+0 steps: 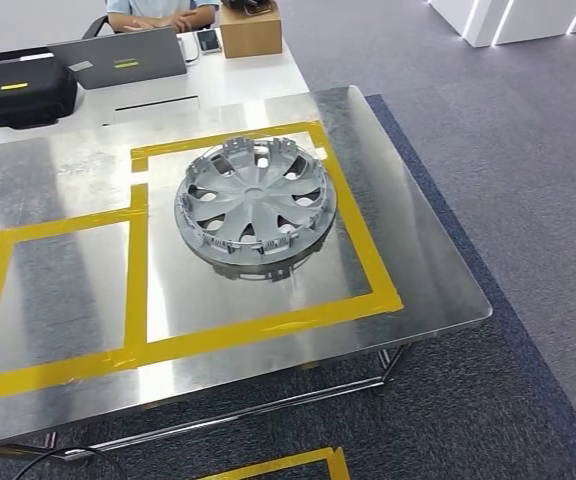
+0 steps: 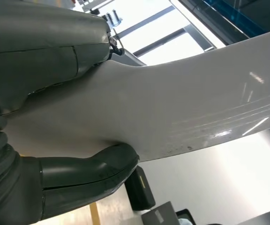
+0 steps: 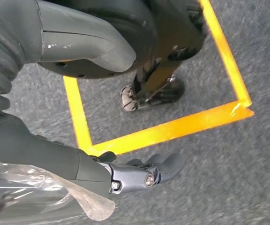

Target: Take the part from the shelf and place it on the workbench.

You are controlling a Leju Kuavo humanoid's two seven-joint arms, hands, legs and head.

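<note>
The part is a smooth light-grey panel. A silver-grey wheel cover (image 1: pixel 255 205) lies flat on the metal workbench (image 1: pixel 428 275), inside the larger square marked with yellow tape (image 1: pixel 360 235). No hand touches it. In the left wrist view my left hand (image 2: pixel 27 61) holds the panel between its thumb and fingers (image 2: pixel 87 176). My right hand (image 3: pixel 91 168) hangs over grey carpet, fingers stretched out and holding nothing.
A smaller taped square (image 1: pixel 58 290) marks the bench's left half. Behind the bench a white table carries a black case (image 1: pixel 21 92), a laptop (image 1: pixel 119 55) and a cardboard box (image 1: pixel 251 30), with a person (image 1: pixel 157 12) seated there. Yellow tape (image 3: pixel 161 133) frames the carpet below.
</note>
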